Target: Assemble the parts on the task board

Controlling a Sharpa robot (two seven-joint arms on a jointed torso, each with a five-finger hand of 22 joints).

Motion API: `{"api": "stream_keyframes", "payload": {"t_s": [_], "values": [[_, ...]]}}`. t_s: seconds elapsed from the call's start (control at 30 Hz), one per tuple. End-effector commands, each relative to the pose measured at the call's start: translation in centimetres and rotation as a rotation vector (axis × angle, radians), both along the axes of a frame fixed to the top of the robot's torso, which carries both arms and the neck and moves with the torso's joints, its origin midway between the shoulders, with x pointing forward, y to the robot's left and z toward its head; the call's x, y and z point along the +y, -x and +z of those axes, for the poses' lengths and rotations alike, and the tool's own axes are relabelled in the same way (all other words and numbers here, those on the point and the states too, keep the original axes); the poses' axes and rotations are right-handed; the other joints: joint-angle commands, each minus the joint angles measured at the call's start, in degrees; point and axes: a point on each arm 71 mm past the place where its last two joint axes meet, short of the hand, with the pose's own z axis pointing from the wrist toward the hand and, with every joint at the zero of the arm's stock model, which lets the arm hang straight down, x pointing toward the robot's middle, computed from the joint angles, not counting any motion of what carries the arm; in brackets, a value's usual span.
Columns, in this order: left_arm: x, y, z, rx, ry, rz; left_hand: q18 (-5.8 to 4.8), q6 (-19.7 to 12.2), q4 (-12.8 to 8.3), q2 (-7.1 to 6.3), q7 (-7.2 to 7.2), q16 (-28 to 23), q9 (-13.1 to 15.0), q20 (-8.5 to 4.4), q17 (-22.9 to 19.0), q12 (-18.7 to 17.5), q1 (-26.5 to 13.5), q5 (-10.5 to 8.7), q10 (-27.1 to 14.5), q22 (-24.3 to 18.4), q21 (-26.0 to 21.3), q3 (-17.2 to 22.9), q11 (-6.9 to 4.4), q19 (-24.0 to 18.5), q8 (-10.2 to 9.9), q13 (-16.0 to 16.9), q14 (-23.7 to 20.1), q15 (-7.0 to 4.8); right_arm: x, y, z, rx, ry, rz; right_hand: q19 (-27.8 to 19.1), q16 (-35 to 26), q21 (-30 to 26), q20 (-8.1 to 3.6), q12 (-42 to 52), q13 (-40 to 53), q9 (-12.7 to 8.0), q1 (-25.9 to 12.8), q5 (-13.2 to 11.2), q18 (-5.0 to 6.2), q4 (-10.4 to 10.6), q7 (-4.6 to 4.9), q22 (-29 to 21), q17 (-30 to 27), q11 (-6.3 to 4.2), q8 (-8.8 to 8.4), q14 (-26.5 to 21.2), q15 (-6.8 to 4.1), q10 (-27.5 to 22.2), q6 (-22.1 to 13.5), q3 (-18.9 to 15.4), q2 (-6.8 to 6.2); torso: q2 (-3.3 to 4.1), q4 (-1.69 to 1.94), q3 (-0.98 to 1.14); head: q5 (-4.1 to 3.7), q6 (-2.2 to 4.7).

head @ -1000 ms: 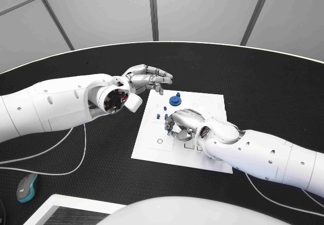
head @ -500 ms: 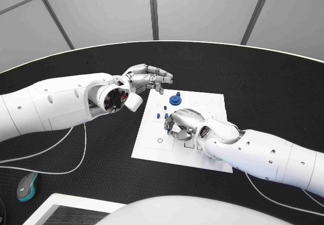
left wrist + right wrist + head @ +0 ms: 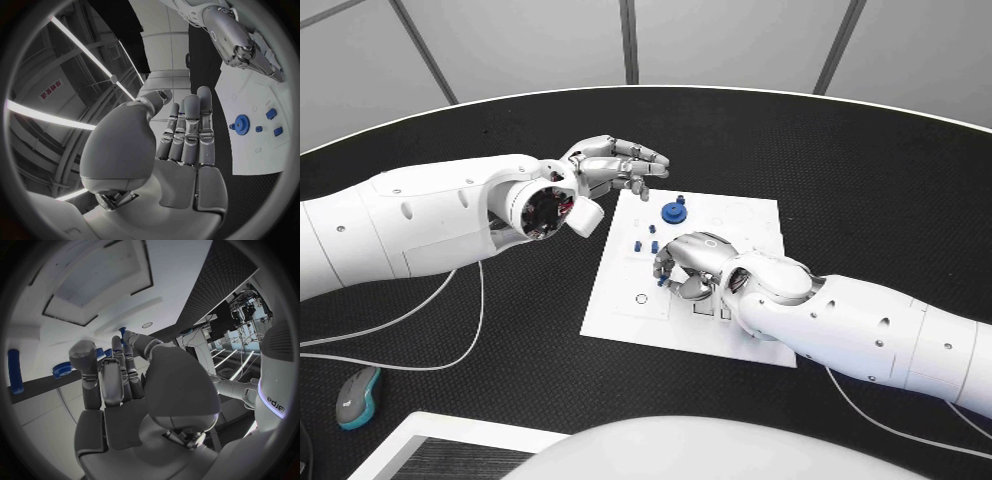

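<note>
The board [image 3: 733, 320] lies in the middle of the black counter [image 3: 473, 330]. A blue gear [image 3: 675, 212] stands near its far edge, and small blue parts [image 3: 646, 247] stand just nearer, beside the right hand [image 3: 687, 265].

The right hand is low over the board's middle, its fingers [image 3: 103, 375] curled down around one of those small parts. A blue tip shows at the fingers in the right wrist view, but I cannot tell whether it is gripped or only touched.

The left hand [image 3: 615, 165] hovers off the board's far left corner, fingers [image 3: 187, 130] drawn together side by side and holding nothing.

Judging by this, the assembly looks partly done: the gear seems seated, several small parts look set in place, and near-side holes [image 3: 642, 300] are unfilled. The right hand seems to be seating or fetching a part.
</note>
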Motion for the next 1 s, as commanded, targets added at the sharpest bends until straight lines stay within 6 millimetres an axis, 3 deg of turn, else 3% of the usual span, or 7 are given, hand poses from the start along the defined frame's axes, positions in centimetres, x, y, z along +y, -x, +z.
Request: {"api": "stream_keyframes", "payload": {"t_s": [0.03,1.0], "values": [[-0.04,0.0,0.0,0.0,0.0,-0.001,0.44,-0.1,0.07,0.21,0.12,-0.2,0.09,0.16,-0.05,0.29,0.13,0.05,-0.41,-0.08,-0.14,-0.36,0.1,-0.2,0.38,-0.05,-0.47,-0.08,0.0,-0.05,-0.03,0.001,0.002,-0.002,0.52,0.3,0.16,-0.06,-0.32,-0.04,-0.04,-0.59,-0.02,-1.18,0.11,0.14,0.05,0.05,0.09,0.28,2.76,-0.37,0.23,0.46,-0.33,0.07,0.04,-0.03,0.03,0.03,-0.01],[-0.02,0.07,-0.01,0.004,-0.001,-0.002,0.45,-0.15,0.15,0.34,0.12,-0.21,0.08,0.17,-0.09,0.35,0.19,0.07,-0.47,-0.14,-0.24,-0.43,0.1,-0.2,0.42,-0.07,-0.52,-0.07,0.68,-0.06,-0.31,0.022,0.029,0.004,0.39,0.32,-0.26,0.0,-0.72,-0.1,0.04,-1.01,-0.15,-1.12,0.24,0.19,-0.11,-0.03,0.2,0.13,2.74,-0.29,0.09,0.23,-0.65,-0.01,-0.01,-0.01,-0.03,-0.06,-0.28]]}}
